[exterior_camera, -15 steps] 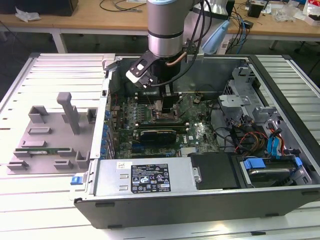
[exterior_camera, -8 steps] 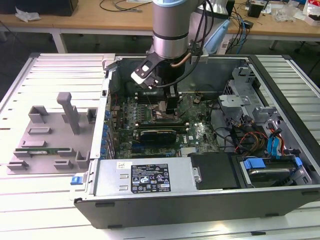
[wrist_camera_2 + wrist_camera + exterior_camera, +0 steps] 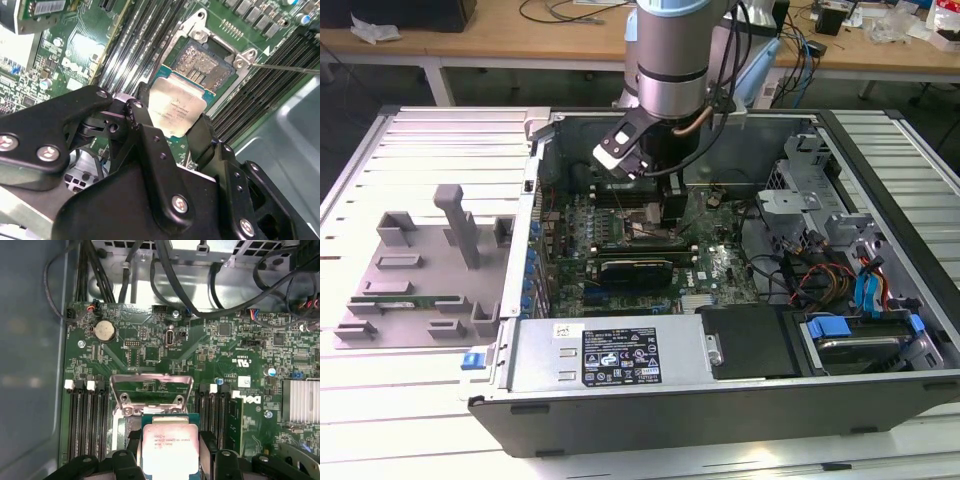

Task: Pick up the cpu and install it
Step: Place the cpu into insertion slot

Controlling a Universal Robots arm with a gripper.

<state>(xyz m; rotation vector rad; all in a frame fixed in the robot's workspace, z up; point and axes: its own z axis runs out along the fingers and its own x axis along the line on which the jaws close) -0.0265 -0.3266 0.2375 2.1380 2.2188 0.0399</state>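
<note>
Gripper (image 3: 171,122) clenched on cpu (image 3: 170,447) by two opposite edges, holding it flat over the open socket (image 3: 207,62) mid-board, presumably to keep it square to the contacts.

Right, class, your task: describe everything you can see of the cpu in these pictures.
The cpu is a small flat square chip with a silvery-grey metal top plate bearing faint print and a thin green rim. The gripper's two black fingers clamp it on opposite edges, plate up. It hangs over the motherboard's open socket, whose metal frame stands raised. Whether it touches the socket cannot be told.
</note>
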